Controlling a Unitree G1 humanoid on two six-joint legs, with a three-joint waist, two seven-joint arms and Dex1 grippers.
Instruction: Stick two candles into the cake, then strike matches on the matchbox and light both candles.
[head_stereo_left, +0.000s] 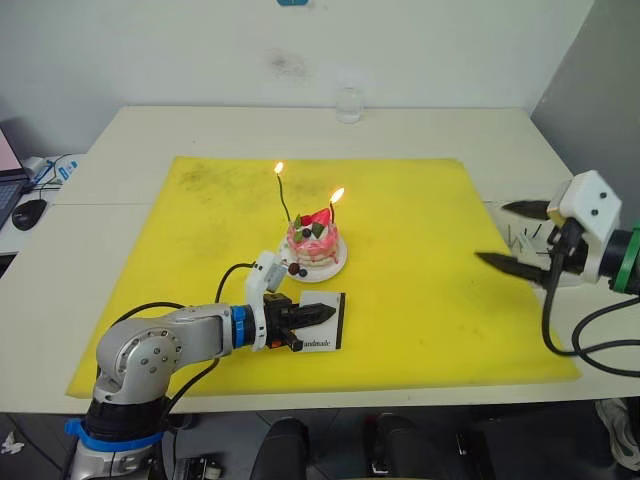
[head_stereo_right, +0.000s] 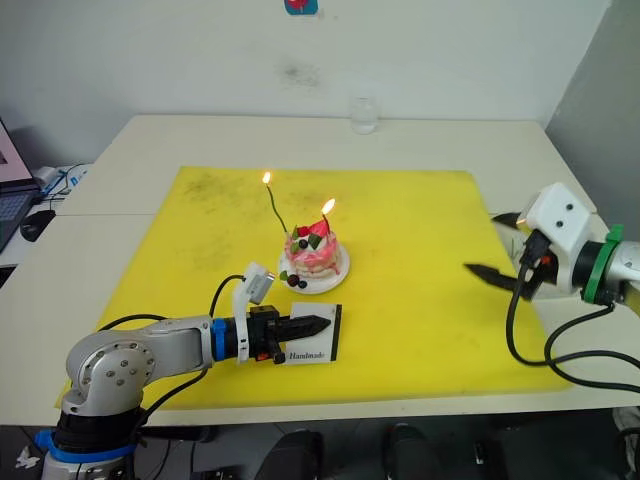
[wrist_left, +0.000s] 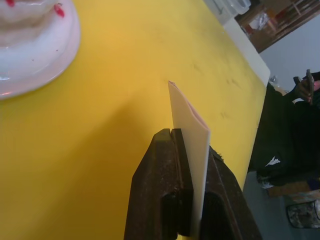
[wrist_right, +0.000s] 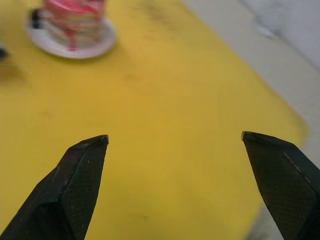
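The cake (head_stereo_left: 314, 243), pink w/ a red strawberry on top, is seen on its white plate (head_stereo_left: 338, 264) near the middle of the yellow mat (head_stereo_left: 420, 300). Two candles are stuck upright in it: the green candle (head_stereo_left: 283, 197) on the robot's left side, taller and slightly wavy, and the reddish candle (head_stereo_left: 332, 209) on the right side, shorter. A small flame is carried at the tip of each, so both are lit.

The matchbox (head_stereo_left: 324, 322) is found just in front of the cake, toward the robot, apart from the plate. It is white w/ a black strip along one side and "Handmade" printed in black. It is clamped at its near edge by the left gripper (head_stereo_left: 318, 316); in the left wrist view the box edge (wrist_left: 192, 145) is seen pinched between the two dark fingers (wrist_left: 160, 185), w/ the plate rim at the far corner of that view.

The right gripper (head_stereo_left: 512, 236) is held over the mat's right edge, well apart from cake and matchbox, fingers spread wide w/ nothing between them. In the right wrist view the fingertips (wrist_right: 87, 160) are seen wide apart above bare mat.

A few short dark matches (head_stereo_left: 519, 238) are lying on the table (head_stereo_left: 150, 140) just beyond the mat's right edge, near the right gripper. A clear glass (head_stereo_left: 348, 104) is standing at the table's far edge.
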